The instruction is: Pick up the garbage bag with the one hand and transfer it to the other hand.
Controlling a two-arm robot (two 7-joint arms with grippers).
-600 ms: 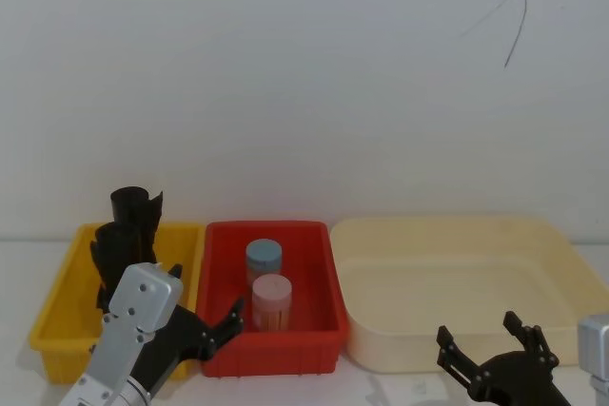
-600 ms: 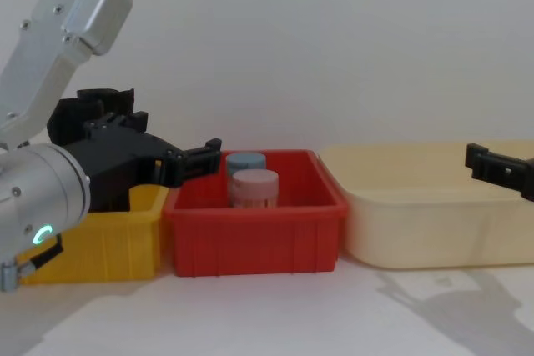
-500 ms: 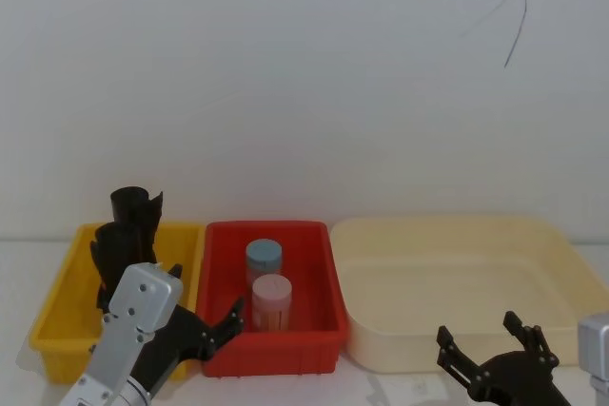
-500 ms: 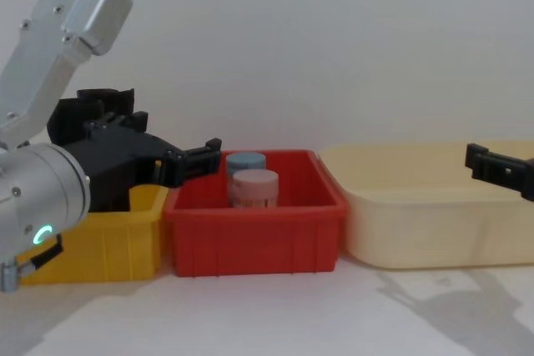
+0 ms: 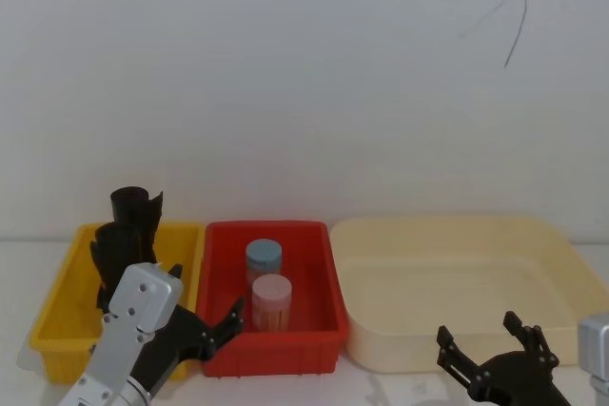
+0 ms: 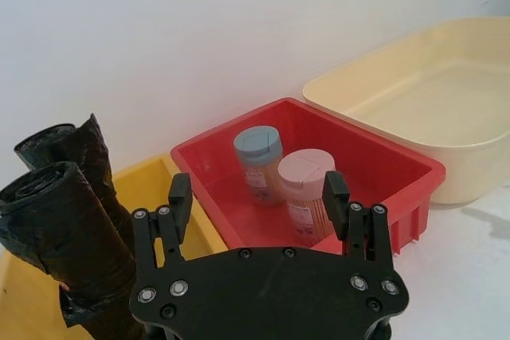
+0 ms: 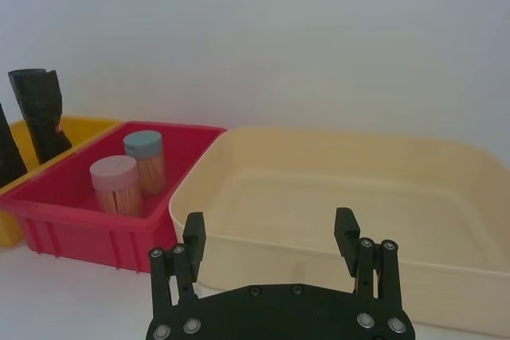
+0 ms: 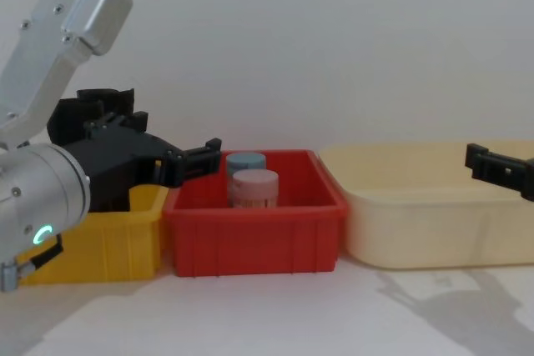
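Garbage bag (image 6: 68, 232): upright in the yellow bin (image 5: 57, 306), in front of the slimmer roll (image 5: 136, 206) and apparently touching it; ungripped, top above the rim and so open to a grasp from the side.
Yellow bin: leftmost of three containers in a row on the worktop (image 8: 275, 314), right beside the red bin (image 5: 319, 231).
Left tool (image 6: 256, 197): spread wide, empty, hovering on the near side of the seam between the yellow and red bins; aimed more at the blue-lidded jar (image 5: 264, 256) and pink-lidded jar (image 5: 271, 297) than at the bag, so likely in need of a swing leftward before closing.
Right tool (image 7: 269, 228): spread wide, empty, low in front of the cream tray (image 5: 457, 227); well apart from the bag, probably held ready as receiver.
Stage: approach, by the look of it; pickup and hand-over both not yet done.
Risk: snagging the slimmer roll along with the bag, given how close together.
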